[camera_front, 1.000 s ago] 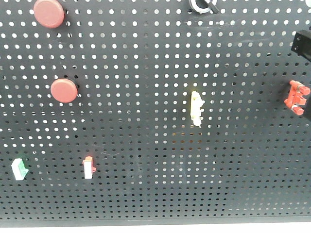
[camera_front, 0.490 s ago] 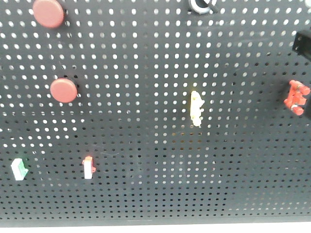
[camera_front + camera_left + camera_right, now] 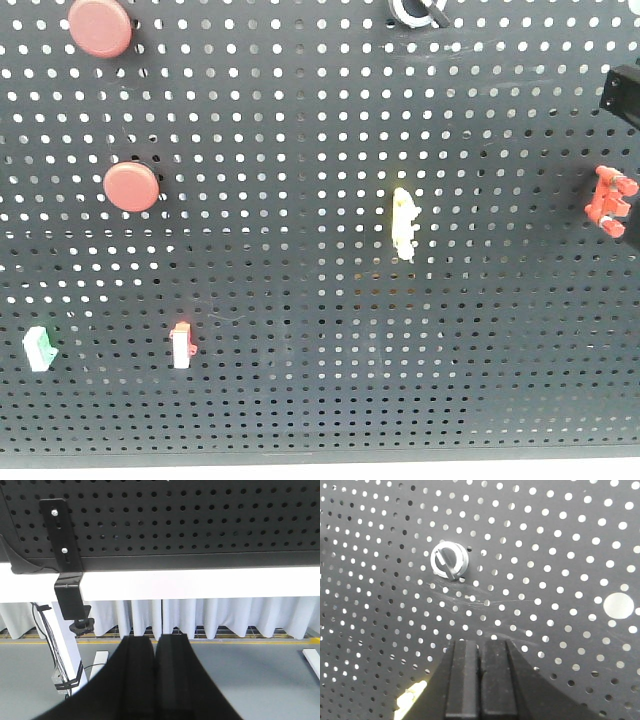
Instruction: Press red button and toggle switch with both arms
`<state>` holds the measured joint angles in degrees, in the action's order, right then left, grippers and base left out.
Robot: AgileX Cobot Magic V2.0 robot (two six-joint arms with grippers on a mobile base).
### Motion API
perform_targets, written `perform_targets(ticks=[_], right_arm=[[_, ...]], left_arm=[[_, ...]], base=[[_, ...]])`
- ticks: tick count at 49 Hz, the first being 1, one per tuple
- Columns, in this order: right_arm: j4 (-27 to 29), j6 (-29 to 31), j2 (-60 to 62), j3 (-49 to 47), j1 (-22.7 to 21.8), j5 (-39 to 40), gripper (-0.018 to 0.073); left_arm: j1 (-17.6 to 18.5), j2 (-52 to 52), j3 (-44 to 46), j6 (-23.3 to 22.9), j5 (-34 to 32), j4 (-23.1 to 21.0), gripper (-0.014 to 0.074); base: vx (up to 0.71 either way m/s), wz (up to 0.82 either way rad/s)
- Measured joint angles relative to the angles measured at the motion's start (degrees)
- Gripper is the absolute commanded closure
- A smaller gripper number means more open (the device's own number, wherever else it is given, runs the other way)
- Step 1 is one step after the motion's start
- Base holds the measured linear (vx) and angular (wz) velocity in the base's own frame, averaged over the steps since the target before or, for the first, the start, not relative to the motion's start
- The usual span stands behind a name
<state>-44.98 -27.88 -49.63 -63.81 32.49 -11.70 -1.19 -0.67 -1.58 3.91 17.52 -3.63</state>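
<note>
Red button [image 3: 131, 187] fixed rigid at pegboard [image 3: 300, 380] left; silver rotary switch [image 3: 449, 560] just above clenched right hand [image 3: 480, 652]. Left hand [image 3: 155, 645] likewise clenched, below the board's lower edge, grasping nothing. Judged stiff, sprung parts: press button face squarely, nudge switch knob, no gripping.

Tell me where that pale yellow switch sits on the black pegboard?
In the front view, the pale yellow switch sits right of centre, between the lower round red button and the red clip.

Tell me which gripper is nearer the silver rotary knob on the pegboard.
Right. The right gripper sits just below the silver rotary knob, facing the pegboard. The left gripper is below the board's bottom edge, knob out of its view.
</note>
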Motion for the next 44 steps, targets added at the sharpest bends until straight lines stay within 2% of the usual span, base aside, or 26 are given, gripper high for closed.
perform_targets(ticks=[14, 18, 22, 25, 30, 34, 39, 44], right_arm=[[1.09, 0.0, 0.0, 0.0, 0.0, -0.06, 0.0563], [6.39, 2.1, 0.78, 0.2, -0.07, -1.03, 0.0563], [15.65, 9.86, 3.95, 2.97, -1.92, -1.66, 0.0563], [24.15, 17.72, 7.89, 7.25, -6.05, -0.02, 0.0563], [34.85, 30.75, 16.32, 16.99, -14.47, 6.85, 0.0563], [42.22, 37.64, 23.07, 26.54, -21.23, 13.54, 0.0563], [48.49, 41.38, 31.58, 36.71, -28.56, 19.64, 0.0563], [50.46, 41.3, 39.27, 46.38, -33.65, 21.65, 0.0563]], left_arm=[[0.0, 0.0, 0.0, 0.0, 0.0, 0.0, 0.0594], [0.0, 0.0, 0.0, 0.0, 0.05, 0.0, 0.0594], [0.0, 0.0, 0.0, 0.0, 0.08, -0.05, 0.0594], [0.0, 0.0, 0.0, 0.0, 0.07, -0.05, 0.0594], [0.0, 0.0, 0.0, 0.0, 0.13, -0.05, 0.0594], [0.0, 0.0, 0.0, 0.0, 0.21, -0.05, 0.0594], [0.0, 0.0, 0.0, 0.0, 0.51, -0.05, 0.0594], [0.0, 0.0, 0.0, 0.0, 0.51, -0.05, 0.0594]], base=[[0.0, 0.0], [0.0, 0.0], [0.0, 0.0], [0.0, 0.0], [0.0, 0.0], [0.0, 0.0], [0.0, 0.0], [0.0, 0.0]])
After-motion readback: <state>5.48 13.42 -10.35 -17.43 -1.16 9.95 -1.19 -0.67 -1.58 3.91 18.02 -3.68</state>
